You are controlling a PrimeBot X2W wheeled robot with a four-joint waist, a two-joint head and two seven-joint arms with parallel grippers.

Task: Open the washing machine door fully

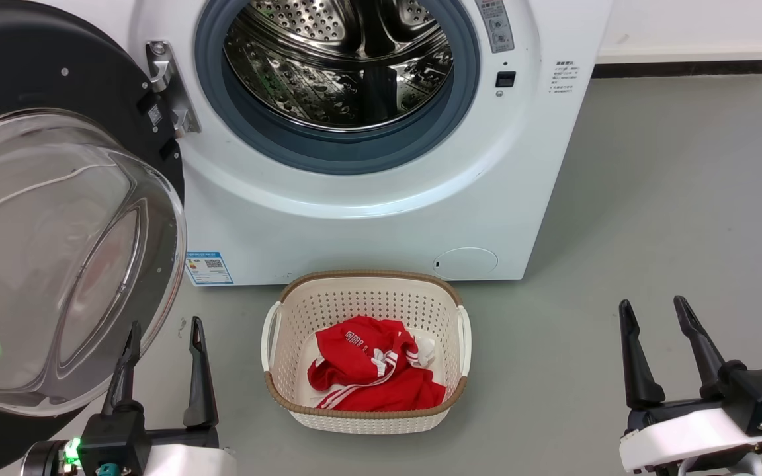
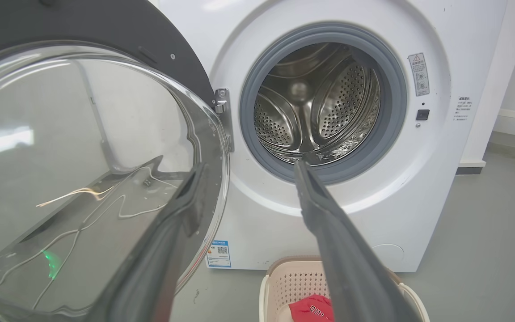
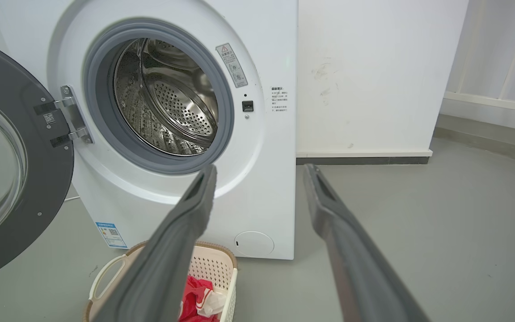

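The washing machine door [image 1: 37, 66] is swung wide out to the left on its hinge [image 1: 168, 86], its clear glass bowl [image 1: 57, 258] bulging toward me. The steel drum [image 1: 338, 59] stands exposed inside the blue-grey rubber ring. My left gripper [image 1: 166, 330] is open at the lower left, close beside the bowl's lower rim, holding nothing. In the left wrist view the door [image 2: 83, 27] fills the left side and the left gripper [image 2: 248, 167] points at the machine front. My right gripper [image 1: 655, 311] is open at the lower right over bare floor. The right wrist view shows the door [image 3: 38, 147] at the left edge and the right gripper [image 3: 259, 170] empty.
A cream plastic basket [image 1: 275, 330] with a brown rim stands on the floor before the machine, holding red clothing [image 1: 371, 377]. The white machine body [image 1: 387, 225] is ahead. Grey floor stretches to the right toward a white wall [image 3: 373, 67] with a dark skirting.
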